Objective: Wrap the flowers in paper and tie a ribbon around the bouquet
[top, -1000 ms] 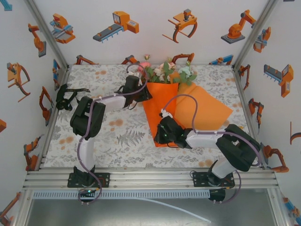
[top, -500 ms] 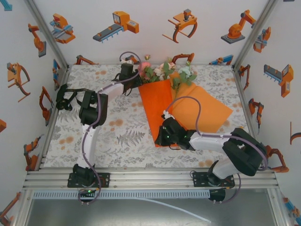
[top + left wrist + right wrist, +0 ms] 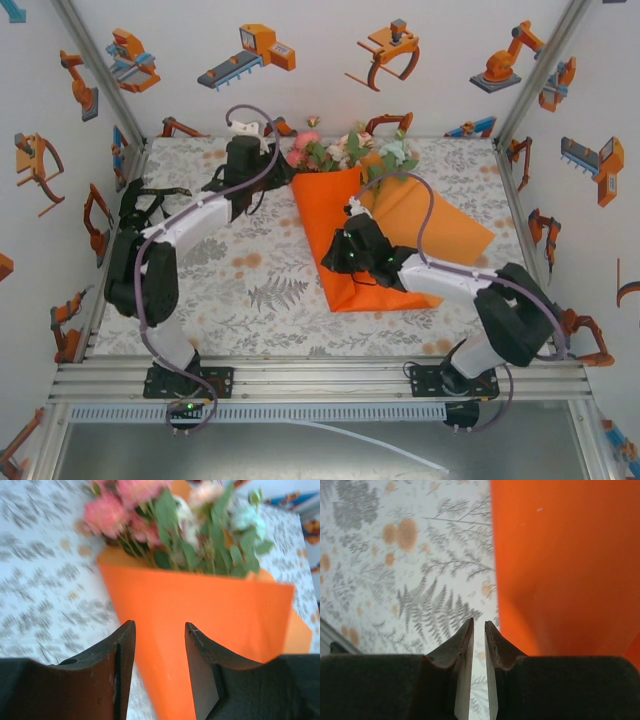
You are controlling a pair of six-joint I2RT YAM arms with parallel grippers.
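The table (image 3: 300, 372) has a pale tablecloth (image 3: 260, 285) all over it, grey ferns and orange blobs; the orange paper (image 3: 440, 235) lies on the cloth right of centre, only its left side folded over the flower stems, blooms poking out toward the far edge; the black ribbon (image 3: 142, 203) sits bunched at the left edge, well apart from the paper.
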